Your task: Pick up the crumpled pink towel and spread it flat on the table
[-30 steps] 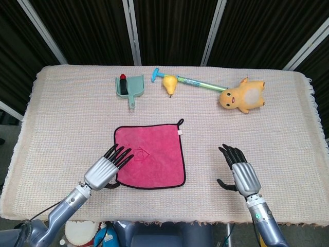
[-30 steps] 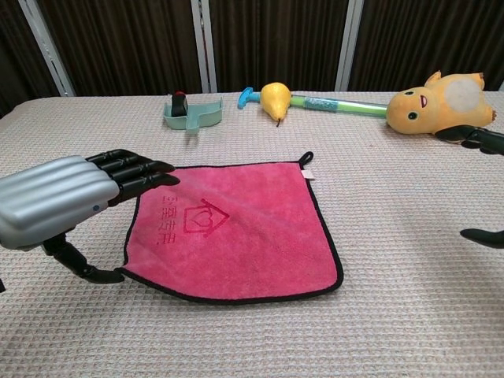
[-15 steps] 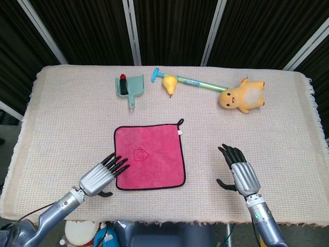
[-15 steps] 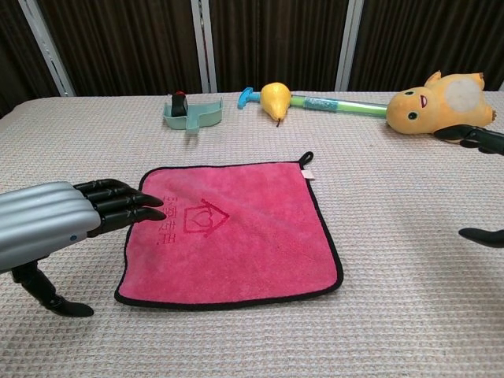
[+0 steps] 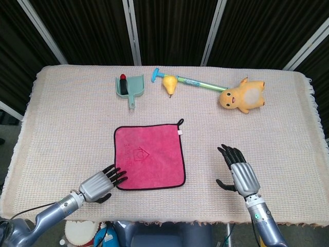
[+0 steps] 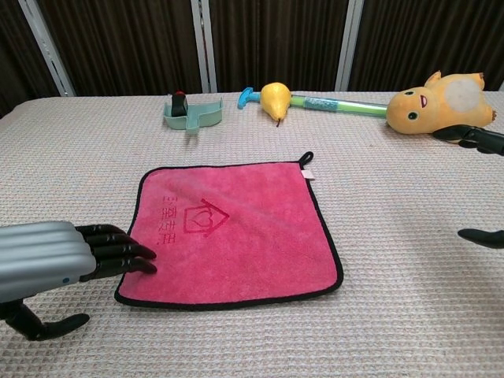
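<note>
The pink towel (image 5: 149, 157) (image 6: 233, 230) lies spread flat on the table, black-edged, with a house-shaped mark and a small loop at its far right corner. My left hand (image 5: 98, 184) (image 6: 55, 260) is low at the towel's near left corner, fingers straight and apart, fingertips (image 6: 134, 253) over the towel's edge, holding nothing. My right hand (image 5: 239, 172) hovers open to the right of the towel, well apart from it. In the chest view only its dark fingertips (image 6: 474, 139) show at the right edge.
Along the far side lie a teal dustpan (image 5: 130, 85) with a red-tipped item, a yellow pear (image 5: 170, 83), a green and blue stick toy (image 5: 198, 82) and a yellow plush duck (image 5: 242, 95). The table's front edge (image 5: 164, 221) runs just behind both hands.
My left hand has drawn back toward the front edge and to the left, off the towel's middle to its near left corner. The towel's left side now lies flatter. The right hand has stayed put.
</note>
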`<state>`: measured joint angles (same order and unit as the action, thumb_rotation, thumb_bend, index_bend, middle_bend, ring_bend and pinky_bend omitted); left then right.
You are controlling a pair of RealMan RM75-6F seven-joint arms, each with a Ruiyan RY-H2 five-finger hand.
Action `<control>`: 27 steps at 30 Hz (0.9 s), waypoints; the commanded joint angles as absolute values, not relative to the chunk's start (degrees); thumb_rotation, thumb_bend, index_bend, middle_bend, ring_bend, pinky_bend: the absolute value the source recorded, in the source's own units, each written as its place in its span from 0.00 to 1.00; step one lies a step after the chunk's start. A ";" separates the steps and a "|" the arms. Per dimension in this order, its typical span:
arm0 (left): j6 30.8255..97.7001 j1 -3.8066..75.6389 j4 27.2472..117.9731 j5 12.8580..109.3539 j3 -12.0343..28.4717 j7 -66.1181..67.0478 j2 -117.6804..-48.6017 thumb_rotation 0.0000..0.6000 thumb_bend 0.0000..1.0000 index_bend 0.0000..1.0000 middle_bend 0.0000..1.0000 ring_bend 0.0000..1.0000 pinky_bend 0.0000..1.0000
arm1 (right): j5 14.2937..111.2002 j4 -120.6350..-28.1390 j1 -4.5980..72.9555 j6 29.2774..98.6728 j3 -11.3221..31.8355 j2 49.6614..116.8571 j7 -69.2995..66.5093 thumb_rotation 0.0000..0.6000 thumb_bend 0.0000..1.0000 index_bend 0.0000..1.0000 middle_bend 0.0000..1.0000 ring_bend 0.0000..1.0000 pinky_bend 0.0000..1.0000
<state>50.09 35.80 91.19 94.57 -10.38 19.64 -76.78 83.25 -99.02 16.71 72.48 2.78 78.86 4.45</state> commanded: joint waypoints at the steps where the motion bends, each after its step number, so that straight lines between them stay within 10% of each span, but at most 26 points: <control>1: 47.68 36.59 92.43 93.19 -11.11 21.55 -75.87 1.00 0.50 0.01 0.02 0.00 0.00 | 83.34 -98.99 16.65 72.47 2.61 78.93 4.47 1.00 0.28 0.00 0.00 0.00 0.00; 12: 47.89 35.79 94.53 91.44 -10.91 23.87 -74.57 1.00 0.48 0.00 0.02 0.00 0.00 | 83.75 -98.85 16.40 72.84 2.42 79.12 4.35 1.00 0.28 0.00 0.00 0.00 0.00; 27: 69.11 26.07 90.93 90.72 -4.89 18.71 -79.70 1.00 0.15 0.00 0.00 0.00 0.00 | 86.39 -97.01 15.21 75.51 1.54 78.80 4.35 1.00 0.28 0.00 0.00 0.00 0.00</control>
<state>66.23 28.25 90.74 92.02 -6.03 18.81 -79.18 85.82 -97.65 15.56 74.83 1.68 79.07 4.41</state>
